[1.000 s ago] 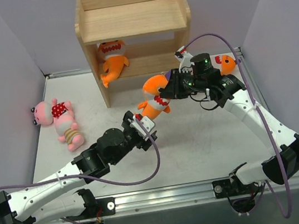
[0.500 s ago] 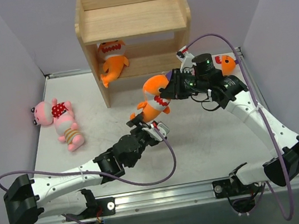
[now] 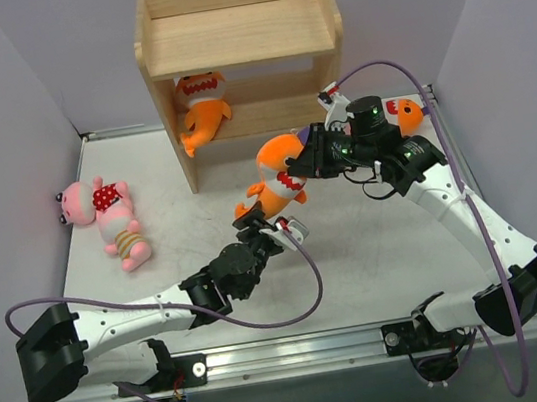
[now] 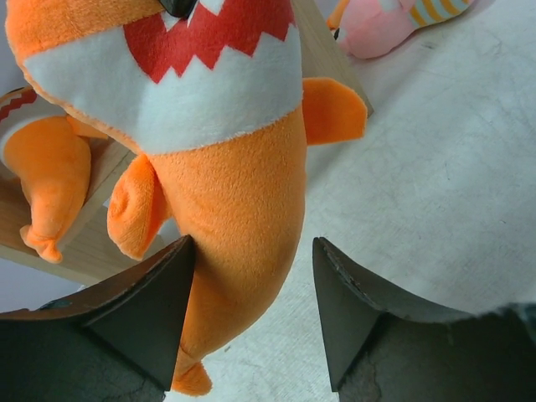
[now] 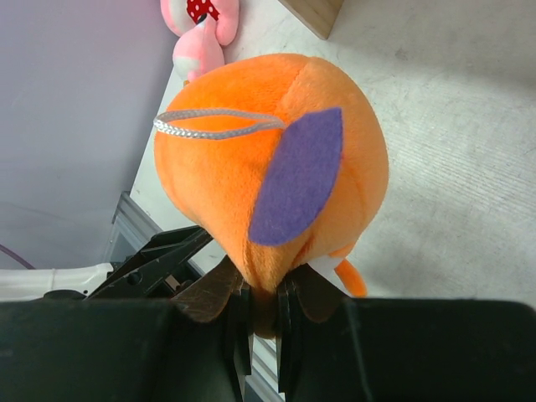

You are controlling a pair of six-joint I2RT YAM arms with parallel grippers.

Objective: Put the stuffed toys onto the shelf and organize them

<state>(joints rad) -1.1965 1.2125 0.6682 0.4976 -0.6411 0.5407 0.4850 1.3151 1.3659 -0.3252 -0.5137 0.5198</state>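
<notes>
Orange fish toy [image 3: 277,171] held up off counter [image 3: 386,244], just in front of shelf [image 3: 236,34], head up, tail down. Right gripper [image 5: 264,314] pinched tight on back of its head. Left gripper [image 4: 251,251] spread wide, jaws either side of lower body; one touching, other w/ slight gap. 2nd fish [image 3: 202,108] sits on a tier under shelf top. Pink dolls [image 3: 110,220] lie on counter, far left.

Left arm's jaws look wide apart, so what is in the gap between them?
The orange fish toy: its lower body hangs between the open left jaws, seen in the left wrist view. The right jaws pinch its head.
</notes>
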